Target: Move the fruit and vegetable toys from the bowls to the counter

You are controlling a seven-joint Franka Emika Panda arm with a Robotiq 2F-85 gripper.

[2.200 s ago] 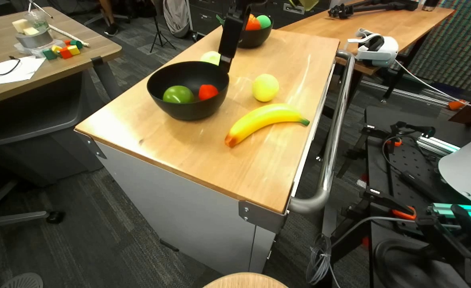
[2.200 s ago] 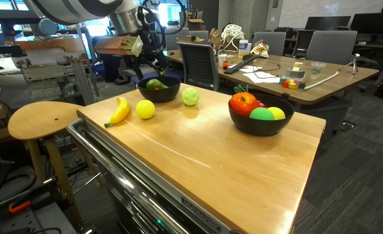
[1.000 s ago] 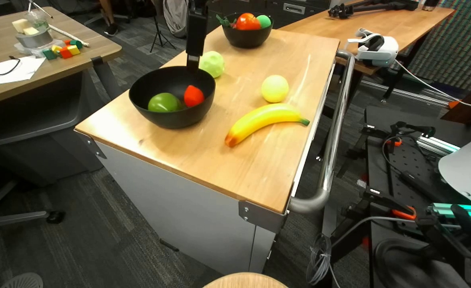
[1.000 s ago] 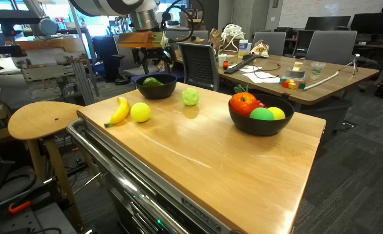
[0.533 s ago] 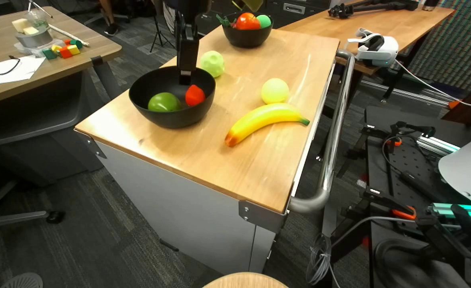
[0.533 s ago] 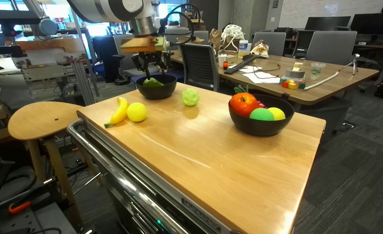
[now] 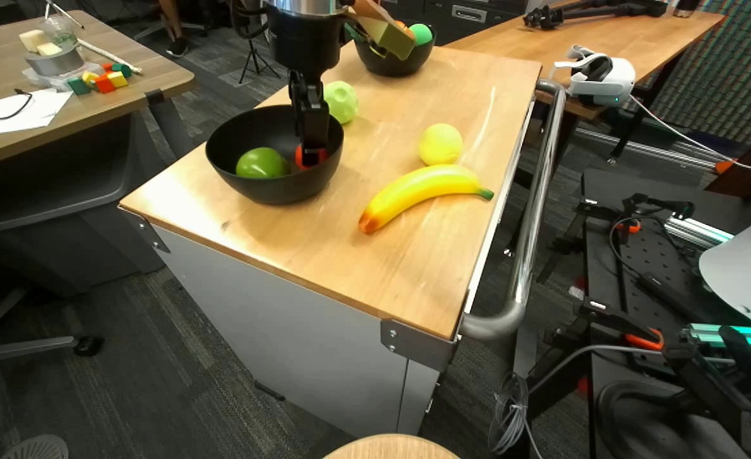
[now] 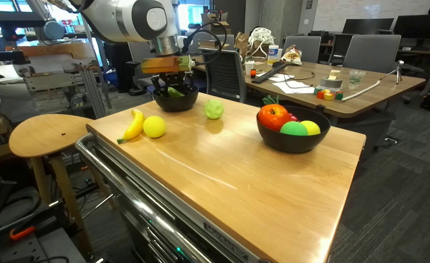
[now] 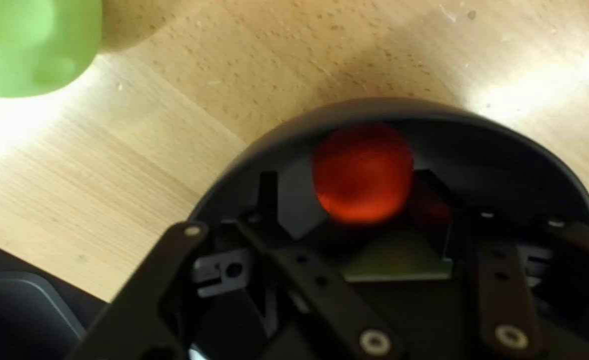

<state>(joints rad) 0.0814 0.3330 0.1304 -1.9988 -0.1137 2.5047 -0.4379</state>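
Left to right in an exterior view, I note that the glossy green rounded plastic toy [image 7: 262,163] inside the round smooth black bowl [image 7: 273,194] could roll if I brush it; the rounded red plastic toy [image 9: 364,175] in the same bowl could squirt loose if my claw [image 9: 347,192] pinches its curve off-centre. The claw is spread part-way, straddling the red toy, no firm hold evident. The green toy shows clean highlights; the red toy is vivid, blurred in the wrist view.

In an exterior view, the hand [image 7: 313,154] partly hides a black bowl's [image 7: 272,190] red toy [image 7: 299,159]; beside that bowl, the wrist view crops the dimpled ball [image 9: 32,47].
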